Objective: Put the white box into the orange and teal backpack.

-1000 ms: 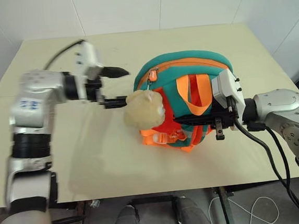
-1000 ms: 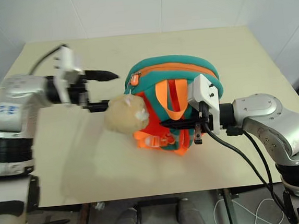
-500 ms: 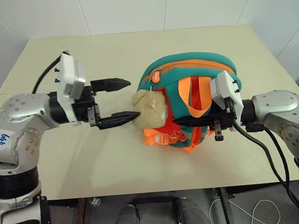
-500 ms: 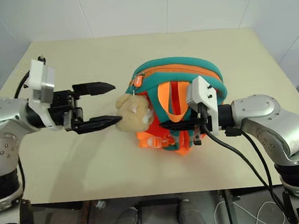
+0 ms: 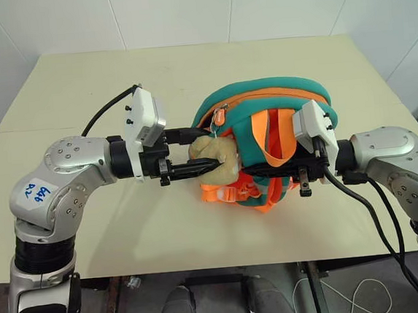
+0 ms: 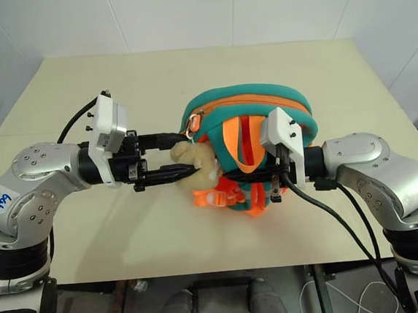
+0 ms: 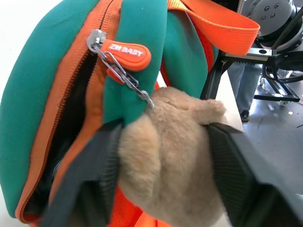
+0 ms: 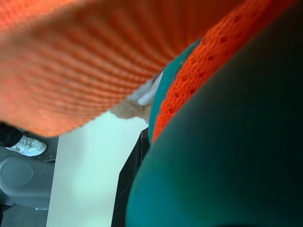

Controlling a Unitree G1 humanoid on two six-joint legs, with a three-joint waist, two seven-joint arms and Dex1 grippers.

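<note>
The tabletop [image 5: 78, 87] lies bare all around the orange and teal backpack [image 5: 277, 103], so the far side gives open passage, but the arms take up both flanks. At the bag's zipper mouth [image 7: 71, 118], a narrow dark gap, the tan plush toy [image 5: 216, 156] and the left claw [image 5: 197, 150] pinching it crowd the way. The right claw [image 5: 268, 167] blocks the bag's right side among the orange straps [image 5: 269, 133].

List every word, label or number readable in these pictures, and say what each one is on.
"ZM BABY": white letters on the orange zipper pull of the orange and teal backpack.
Blue handwritten marks on a white sticker on the left arm: too unclear to read with certainty.
Nothing else legible.
</note>
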